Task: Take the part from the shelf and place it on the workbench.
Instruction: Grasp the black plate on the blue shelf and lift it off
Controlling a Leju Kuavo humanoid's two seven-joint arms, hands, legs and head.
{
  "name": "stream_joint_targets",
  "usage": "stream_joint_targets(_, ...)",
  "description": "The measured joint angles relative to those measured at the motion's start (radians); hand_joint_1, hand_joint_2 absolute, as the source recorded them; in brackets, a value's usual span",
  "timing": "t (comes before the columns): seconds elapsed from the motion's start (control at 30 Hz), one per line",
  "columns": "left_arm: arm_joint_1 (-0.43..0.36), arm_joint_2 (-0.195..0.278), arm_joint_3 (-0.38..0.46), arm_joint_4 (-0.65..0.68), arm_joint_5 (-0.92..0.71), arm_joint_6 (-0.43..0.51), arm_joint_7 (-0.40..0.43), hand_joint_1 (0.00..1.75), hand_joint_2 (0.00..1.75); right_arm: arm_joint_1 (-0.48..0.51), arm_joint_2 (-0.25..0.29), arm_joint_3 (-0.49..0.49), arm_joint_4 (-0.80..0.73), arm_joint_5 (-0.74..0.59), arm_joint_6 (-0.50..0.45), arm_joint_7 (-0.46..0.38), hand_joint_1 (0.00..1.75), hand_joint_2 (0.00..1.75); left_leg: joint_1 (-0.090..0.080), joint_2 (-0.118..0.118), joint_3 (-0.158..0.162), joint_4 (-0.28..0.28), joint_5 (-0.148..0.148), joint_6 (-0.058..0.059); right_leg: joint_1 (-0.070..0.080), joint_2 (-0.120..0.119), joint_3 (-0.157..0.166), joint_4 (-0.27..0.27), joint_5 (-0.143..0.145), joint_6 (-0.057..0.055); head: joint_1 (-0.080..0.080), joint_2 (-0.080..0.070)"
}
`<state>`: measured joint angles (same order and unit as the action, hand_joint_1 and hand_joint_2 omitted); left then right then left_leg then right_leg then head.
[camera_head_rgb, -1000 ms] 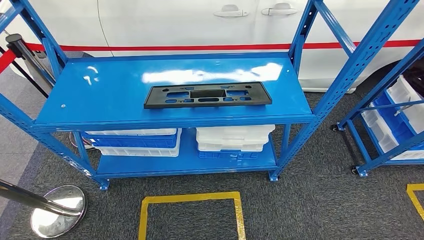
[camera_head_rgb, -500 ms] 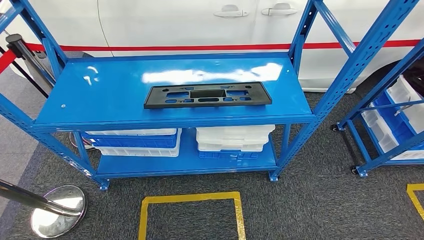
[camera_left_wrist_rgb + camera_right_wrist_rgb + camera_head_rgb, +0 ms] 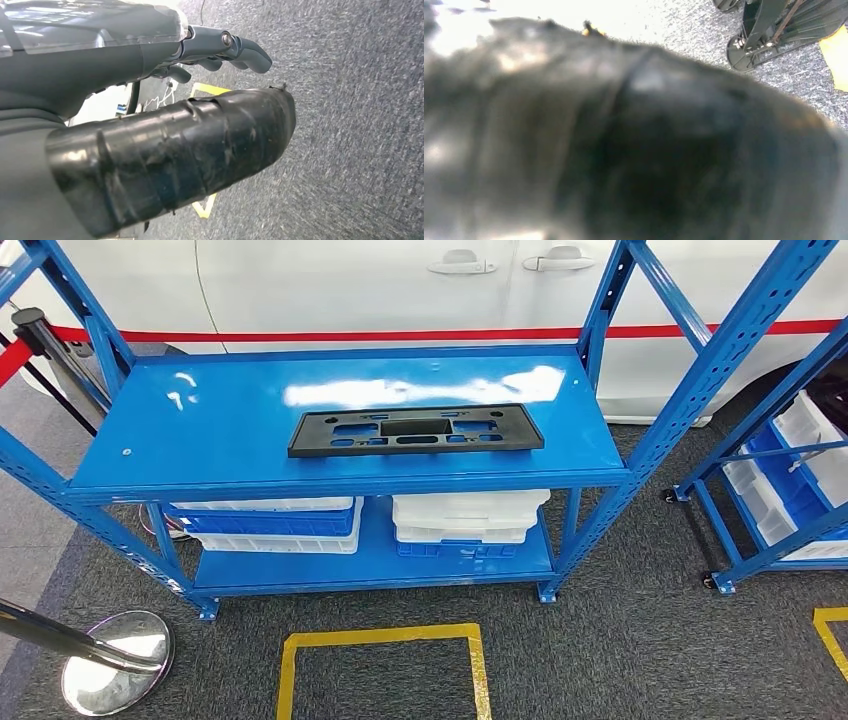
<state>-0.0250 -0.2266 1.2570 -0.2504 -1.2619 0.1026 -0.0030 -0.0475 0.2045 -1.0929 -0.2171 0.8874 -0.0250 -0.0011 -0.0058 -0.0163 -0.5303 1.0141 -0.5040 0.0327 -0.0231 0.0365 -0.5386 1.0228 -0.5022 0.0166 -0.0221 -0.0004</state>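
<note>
A flat black plastic part (image 3: 415, 430), long and full of cut-outs, lies on the top board of the blue shelf (image 3: 200, 430), toward its front right. In the left wrist view my left hand (image 3: 200, 140) hangs over the grey carpet. Its thick thumb and its lighter fingers (image 3: 235, 47) are apart, with nothing between them. In the right wrist view my right hand (image 3: 634, 150) is a dark blur close to the lens, so how its fingers lie is unclear.
White bins (image 3: 470, 520) and blue and white bins (image 3: 270, 525) sit on the lower board. A white car (image 3: 400, 290) stands behind the shelf. Another blue rack (image 3: 790, 470) is at the right. A chrome stanchion base (image 3: 115, 660) is at the front left, and a yellow floor square (image 3: 380, 640) lies in front.
</note>
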Motion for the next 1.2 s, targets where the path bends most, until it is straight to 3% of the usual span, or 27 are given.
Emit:
stream_joint_targets(1.03, 0.001, 0.000, 0.022, 0.002, -0.037, 0.001, -0.018, 0.00, 0.00, -0.005, 0.000, -0.002, 0.008, 0.010, -0.010, 0.008, 0.00, 0.00, 0.000, 0.000, 0.000, 0.000, 0.000, 0.000, 0.000, 0.000, 0.000, 0.000, 0.000, 0.000, 0.000, 0.000)
stream_joint_targets(1.2, 0.015, 0.028, -0.019, 0.002, -0.121, 0.080, -0.011, 0.00, 0.00, -0.004, -0.018, -0.014, 0.008, 0.002, -0.023, 0.009, 0.00, 0.00, 0.000, 0.000, 0.000, 0.000, 0.000, 0.000, 0.000, 0.000, 0.000, 0.000, 0.000, 0.000, 0.000, 0.000)
